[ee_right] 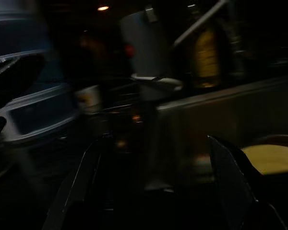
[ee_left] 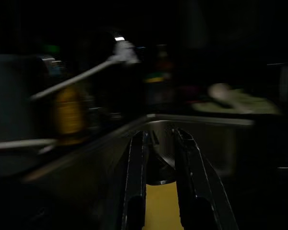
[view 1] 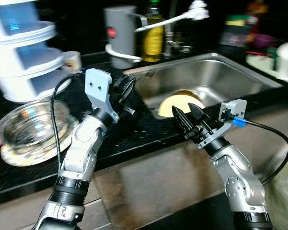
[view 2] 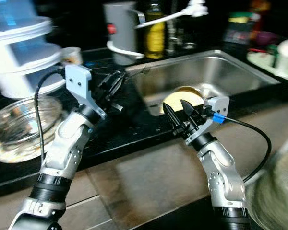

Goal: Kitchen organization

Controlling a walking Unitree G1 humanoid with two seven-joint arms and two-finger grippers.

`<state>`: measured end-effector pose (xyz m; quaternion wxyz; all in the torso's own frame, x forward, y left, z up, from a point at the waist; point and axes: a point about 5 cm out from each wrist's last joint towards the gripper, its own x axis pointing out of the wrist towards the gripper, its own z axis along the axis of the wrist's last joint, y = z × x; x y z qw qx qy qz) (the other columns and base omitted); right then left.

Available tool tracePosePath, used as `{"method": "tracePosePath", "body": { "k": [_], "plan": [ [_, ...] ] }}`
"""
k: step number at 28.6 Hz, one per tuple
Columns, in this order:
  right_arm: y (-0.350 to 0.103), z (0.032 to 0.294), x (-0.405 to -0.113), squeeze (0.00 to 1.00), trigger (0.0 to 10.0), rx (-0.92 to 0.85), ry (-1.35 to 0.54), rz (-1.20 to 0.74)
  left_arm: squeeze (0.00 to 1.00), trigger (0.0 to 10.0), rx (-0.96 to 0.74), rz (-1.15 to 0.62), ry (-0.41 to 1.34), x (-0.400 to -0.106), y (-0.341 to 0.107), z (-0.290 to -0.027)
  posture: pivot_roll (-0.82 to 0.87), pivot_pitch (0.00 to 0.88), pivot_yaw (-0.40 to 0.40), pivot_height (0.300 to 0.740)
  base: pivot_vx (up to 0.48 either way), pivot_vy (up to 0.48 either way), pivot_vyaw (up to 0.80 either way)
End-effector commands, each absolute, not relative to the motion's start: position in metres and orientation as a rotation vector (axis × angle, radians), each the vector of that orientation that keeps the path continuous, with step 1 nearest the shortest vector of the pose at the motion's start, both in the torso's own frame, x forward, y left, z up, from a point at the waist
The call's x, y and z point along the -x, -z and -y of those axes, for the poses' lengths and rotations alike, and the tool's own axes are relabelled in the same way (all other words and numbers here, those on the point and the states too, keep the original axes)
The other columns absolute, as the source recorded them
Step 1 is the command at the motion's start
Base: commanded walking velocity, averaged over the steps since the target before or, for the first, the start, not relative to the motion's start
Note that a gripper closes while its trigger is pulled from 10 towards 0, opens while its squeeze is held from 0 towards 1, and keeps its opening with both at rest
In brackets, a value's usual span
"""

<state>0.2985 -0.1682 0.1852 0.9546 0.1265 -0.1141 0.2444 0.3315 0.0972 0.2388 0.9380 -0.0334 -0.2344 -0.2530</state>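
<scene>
Left eye view: the yellow plate (view 1: 178,104) lies in the steel sink (view 1: 240,79), centre of frame, leaning on the near wall. The right gripper (view 1: 186,116), lower centre, hangs at the sink's front rim just beside the plate, fingers spread, grasping nothing. The left gripper (view 1: 126,91), centre left, hovers over the black counter (view 1: 134,127) near the sink's left corner; fingers nearly together, holding a fork. A glass bowl (view 1: 31,125) sits far left.

Right eye view: same layout; a grey jug (view 2: 121,32) stands at upper centre.

Left wrist view: dark; narrow gap between fingers (ee_left: 135,182), yellow plate beyond.

Right wrist view: dark; fingers (ee_right: 230,177) wide apart, plate at right edge.
</scene>
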Motion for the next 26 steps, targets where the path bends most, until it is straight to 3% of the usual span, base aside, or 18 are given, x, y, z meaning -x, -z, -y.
{"method": "tracePosePath", "body": {
  "k": [1, 20, 26],
  "plan": [
    [-0.184, 0.167, -0.300, 0.00, 10.0, -0.248, -0.490, 0.227, 0.00, 10.0, 0.073, 0.474, 0.533, -0.333, -0.241, -0.096, -0.09, 0.000, 0.034, 0.740, 0.000, 0.000, -0.80],
    [-0.184, 0.167, -0.301, 0.00, 10.0, -0.231, -0.482, 0.228, 0.00, 10.0, 0.067, 0.419, 0.488, -0.355, -0.237, -0.105, -0.10, 0.000, 0.036, 0.740, 0.000, 0.000, -0.80],
    [-0.183, 0.166, -0.299, 0.00, 10.0, -0.220, -0.491, 0.226, 0.00, 10.0, 0.005, 0.320, 0.433, -0.374, -0.227, -0.112, -0.10, 0.000, 0.038, 0.740, 0.000, 0.000, 0.00]
  ]
}}
